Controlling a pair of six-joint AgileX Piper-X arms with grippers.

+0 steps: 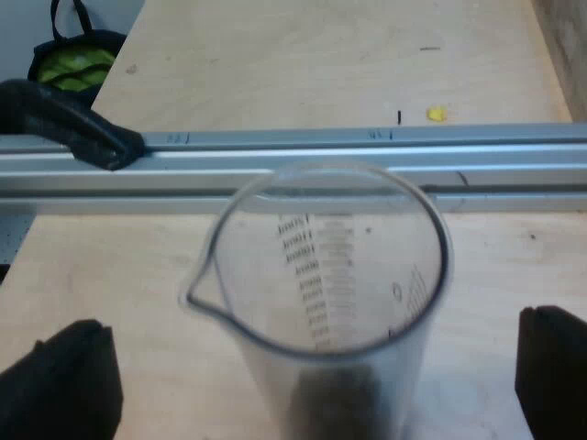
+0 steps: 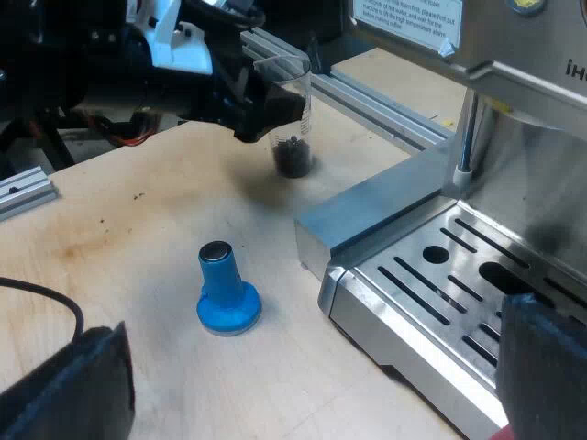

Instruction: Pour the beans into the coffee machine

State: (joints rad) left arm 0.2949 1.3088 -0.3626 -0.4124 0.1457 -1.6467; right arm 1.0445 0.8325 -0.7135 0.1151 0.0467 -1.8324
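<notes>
Measuring glass (image 1: 326, 275) stands upright on the table (image 2: 138, 238), near the metal rail (image 1: 367, 156) along its edge. It is clear and spouted, with a printed scale and dark beans (image 2: 293, 158) at the bottom, I think a shallow layer. My left hand (image 1: 307, 371) straddles it, fingers wide, not touching. My right hand (image 2: 307, 376) hangs wide and empty. I count one glass, one blue tamper (image 2: 225, 293), one espresso machine (image 2: 440, 275).

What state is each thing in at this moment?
measuring glass: upright on the table, beans at its bottom
left gripper: open, fingers either side of the glass, not touching
right gripper: open, holding nothing
blue tamper: standing upright on the table
</notes>
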